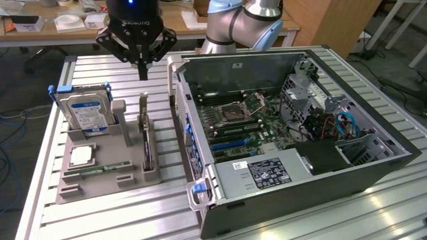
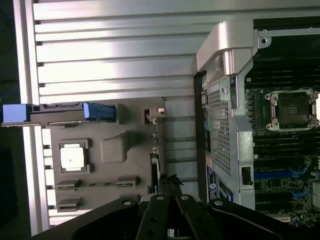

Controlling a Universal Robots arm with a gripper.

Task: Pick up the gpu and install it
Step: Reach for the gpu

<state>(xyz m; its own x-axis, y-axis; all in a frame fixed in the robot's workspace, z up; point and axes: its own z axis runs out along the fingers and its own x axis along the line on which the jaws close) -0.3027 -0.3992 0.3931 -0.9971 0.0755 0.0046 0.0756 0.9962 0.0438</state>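
Note:
The gpu stands on its long edge in a slot of the grey holder, a thin dark card with its metal bracket at the far end. My gripper hangs above the card's far end, well clear of it, fingers pressed together and holding nothing. In the wrist view the gpu appears edge-on as a narrow dark strip beside the holder, and my shut gripper points down toward it. The open computer case lies on the exterior view's right, its motherboard exposed.
The holder also carries a silver hard drive with a blue label, a square processor and a green RAM stick. The case's raised side wall runs close beside the gpu. All rests on a ribbed aluminium table.

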